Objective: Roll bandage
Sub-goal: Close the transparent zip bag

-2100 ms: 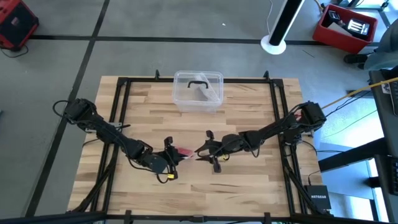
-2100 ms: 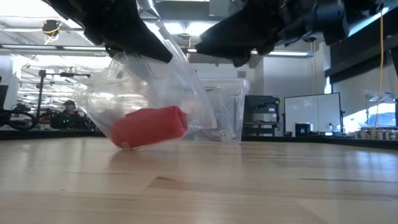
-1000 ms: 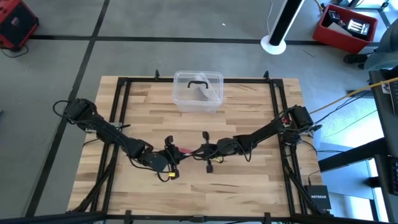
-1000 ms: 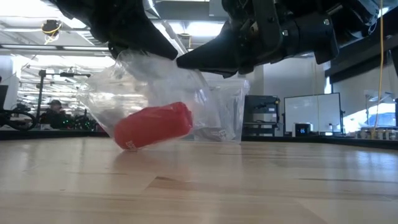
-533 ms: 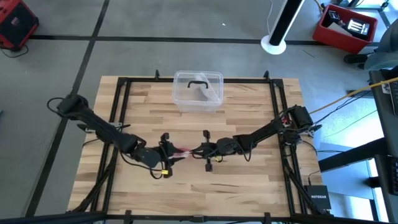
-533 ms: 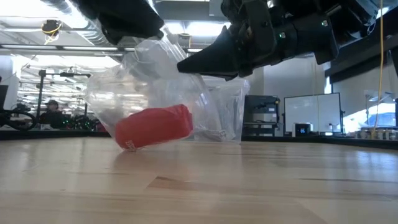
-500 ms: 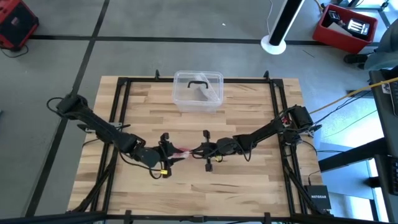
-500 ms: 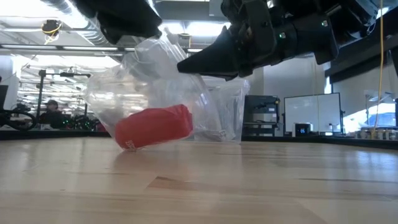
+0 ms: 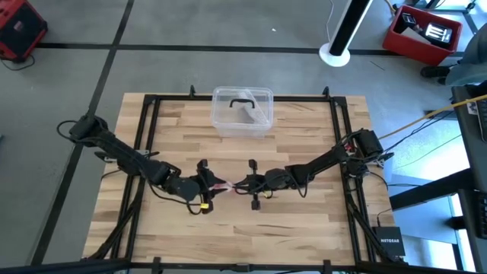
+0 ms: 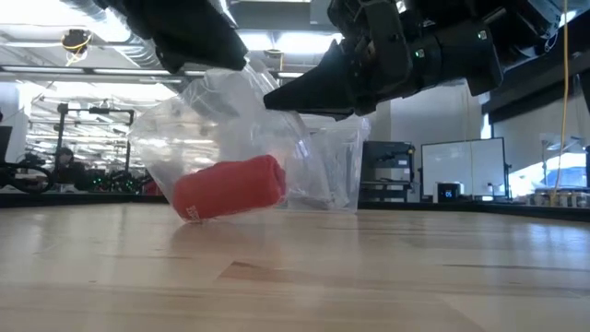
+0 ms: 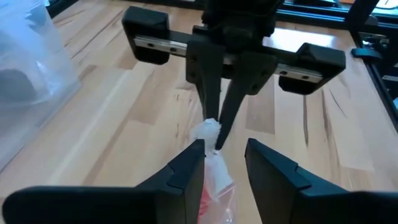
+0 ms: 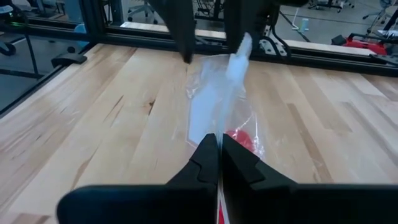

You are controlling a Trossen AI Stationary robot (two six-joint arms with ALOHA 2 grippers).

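Observation:
The bandage (image 10: 229,187) is a small red roll lying inside a clear plastic bag (image 10: 235,129). The bag's bottom rests on the table near its middle. My right gripper (image 12: 219,155) comes in from the table's right and is shut on the bag. My left gripper (image 11: 222,155) comes from the left. It is open, with one finger on each side of the bag's bunched upper part (image 11: 214,168). In the high view the two grippers face each other, left (image 9: 207,185) and right (image 9: 242,185), with the bag (image 9: 223,186) between them. My right gripper pinches a bunched white end of the bag (image 11: 211,129) between its two shut fingers. They come from the table's right, slanting a little downward. The bag hangs from that end, and its lower part, with the roll, rests on the table. Whether my left gripper's open fingers touch the bag, I cannot tell.
A clear plastic box with a black handle (image 9: 243,111) stands at the table's far middle. In the low view the box (image 10: 343,166) is right behind the bag. Black frame rails (image 9: 144,137) run along the table's edges. Bare wood lies toward the near edge.
My left gripper has opened, let go of the bag's top, and risen a little. My right gripper has closed on the bag. The bag's upper part has sprung looser, and the red roll has stayed on the table.

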